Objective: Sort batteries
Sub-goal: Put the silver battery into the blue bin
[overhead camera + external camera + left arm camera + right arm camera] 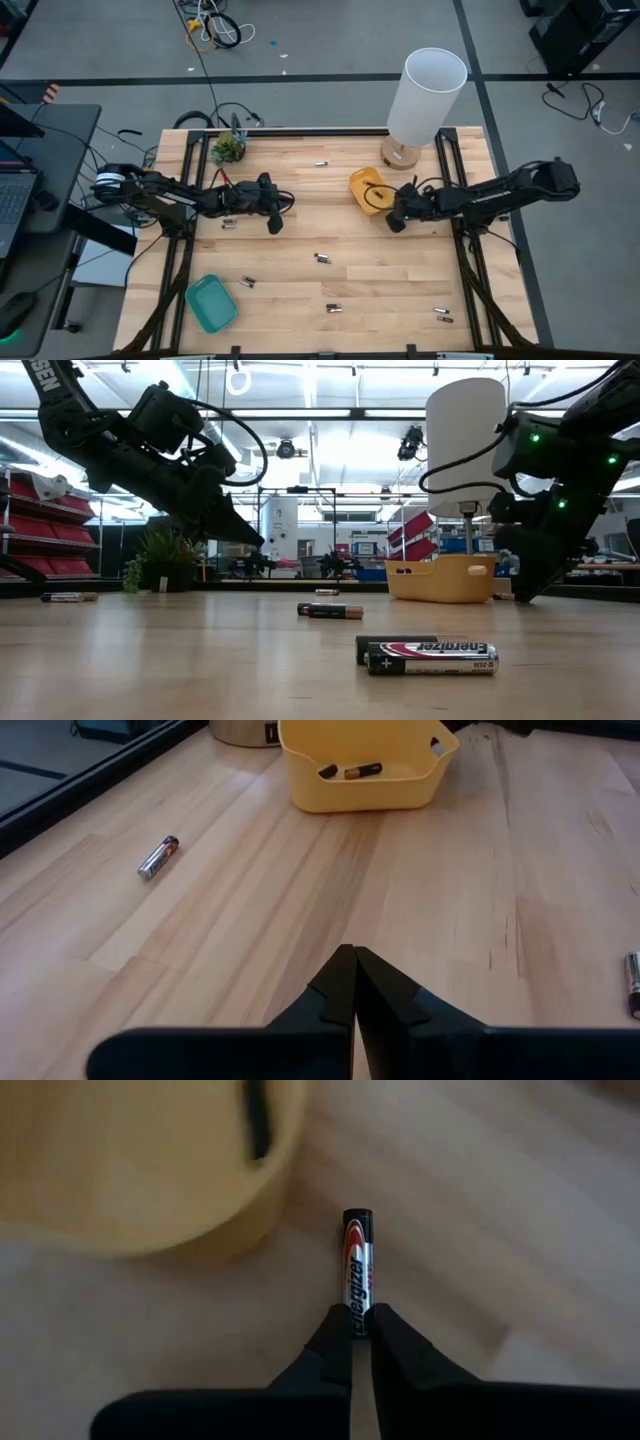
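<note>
Right fingers around battery beside yellow tray

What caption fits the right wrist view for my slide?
Right tool shut on an Energizer battery beside the yellow tray.

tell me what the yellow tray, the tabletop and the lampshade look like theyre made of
Yellow tray: likely moulded plastic, smooth and matte, with rounded corners and an even colour. Tabletop: wood, pale planks with visible grain and seams, lightly sealed. Lampshade: white and smooth, perhaps fabric or paper; the look leaves it open.
</note>
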Controlling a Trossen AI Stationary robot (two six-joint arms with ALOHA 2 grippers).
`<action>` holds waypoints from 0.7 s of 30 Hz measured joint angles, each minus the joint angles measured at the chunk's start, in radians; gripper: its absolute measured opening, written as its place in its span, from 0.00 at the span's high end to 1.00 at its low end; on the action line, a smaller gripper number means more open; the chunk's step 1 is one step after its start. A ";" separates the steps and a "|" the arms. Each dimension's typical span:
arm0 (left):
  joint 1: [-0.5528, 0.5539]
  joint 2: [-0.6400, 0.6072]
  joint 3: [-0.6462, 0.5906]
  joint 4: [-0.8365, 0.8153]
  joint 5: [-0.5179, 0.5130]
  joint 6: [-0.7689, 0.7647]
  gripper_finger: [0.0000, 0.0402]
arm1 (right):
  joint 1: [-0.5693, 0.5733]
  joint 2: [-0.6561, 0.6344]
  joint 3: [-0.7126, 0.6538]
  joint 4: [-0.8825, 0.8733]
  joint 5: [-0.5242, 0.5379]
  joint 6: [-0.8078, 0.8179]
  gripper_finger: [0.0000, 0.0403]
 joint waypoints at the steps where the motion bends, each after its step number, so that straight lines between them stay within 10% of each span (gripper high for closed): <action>1: 0.000 0.000 0.000 0.001 0.001 0.005 0.96 | 0.014 -0.018 0.000 0.006 -0.030 0.015 0.97; 12: 0.002 0.000 0.001 0.107 0.181 0.057 0.96 | 0.172 -0.137 0.005 0.036 -0.283 0.114 0.97; 21: -0.073 0.000 0.002 0.209 0.266 0.123 0.83 | 0.204 -0.014 0.007 0.585 -0.265 -0.068 0.97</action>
